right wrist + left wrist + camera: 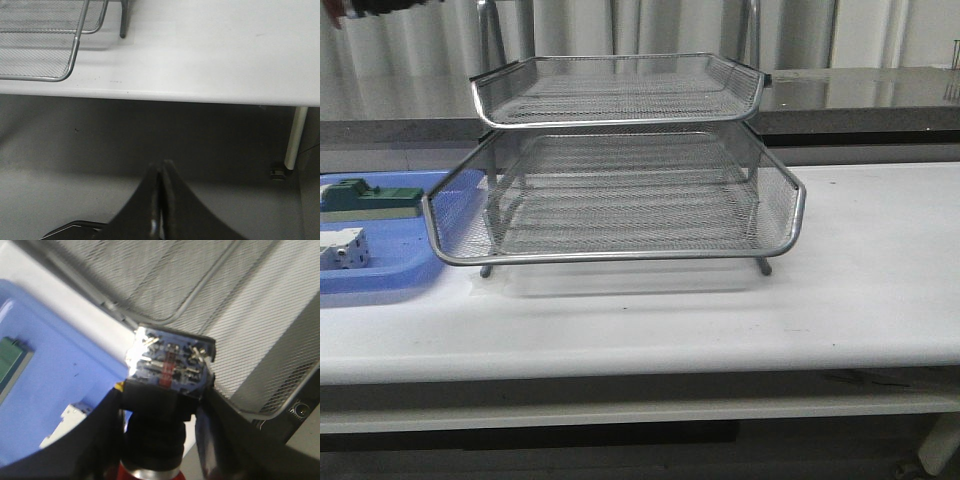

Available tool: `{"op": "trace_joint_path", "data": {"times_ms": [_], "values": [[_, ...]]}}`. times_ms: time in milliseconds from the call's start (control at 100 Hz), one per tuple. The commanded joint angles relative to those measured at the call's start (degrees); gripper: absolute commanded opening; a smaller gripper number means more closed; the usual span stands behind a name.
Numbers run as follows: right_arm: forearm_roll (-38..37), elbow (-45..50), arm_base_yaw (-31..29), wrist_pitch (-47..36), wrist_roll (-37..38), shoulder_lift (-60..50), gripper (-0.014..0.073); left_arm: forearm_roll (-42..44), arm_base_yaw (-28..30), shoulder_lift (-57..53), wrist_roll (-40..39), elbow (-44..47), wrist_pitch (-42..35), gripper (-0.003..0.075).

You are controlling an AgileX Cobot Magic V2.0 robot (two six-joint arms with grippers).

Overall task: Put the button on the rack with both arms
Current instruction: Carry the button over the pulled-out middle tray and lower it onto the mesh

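Clamped between the black fingers [220,430] of the left gripper [160,440] is the button [165,385]: its red cap sits down between the finger bases, its black body is pinched at the sides, and its blue rear block with shiny metal terminals points away from the wrist, past the fingertips. Just beyond that rear block lies the rack [200,300], its mesh floor and wire rim filling the space ahead of the gripper; whether the button touches the wire cannot be told. To one side of the held button spreads a blue tray [55,365], with a green block [10,360] and a white block [70,420] lying in it. The right gripper [159,200] is pressed together, its two fingers meeting with nothing between them. It hangs off the front edge of the table [210,55], over the floor, and one corner of the rack's lower mesh sits well ahead of the fingertips and off to the side, next to a thin leg of the rack. From the front, the rack stands on the white table with the blue tray just beside its left side, and the held button shows, blurred, at the top left corner of that view.
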Motion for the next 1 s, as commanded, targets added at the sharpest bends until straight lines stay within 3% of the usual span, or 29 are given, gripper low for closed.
{"op": "trace_joint_path", "data": {"times_ms": [0, 330, 990], "values": [[-0.4, -1.4, -0.4, -3.1, -0.3, 0.1, -0.007, -1.7, -3.8, -2.7, -0.6, -1.0, 0.5, -0.0011], [-0.4, -1.4, -0.4, -3.1, -0.3, 0.1, -0.007, -1.7, -12.8, -0.3, -0.3, -0.9, -1.1, -0.0011], [-0.4, -1.4, -0.4, -3.1, -0.3, 0.1, -0.007, -1.7, -18.5, 11.8, 2.6, -1.0, -8.2, -0.0011]]}}
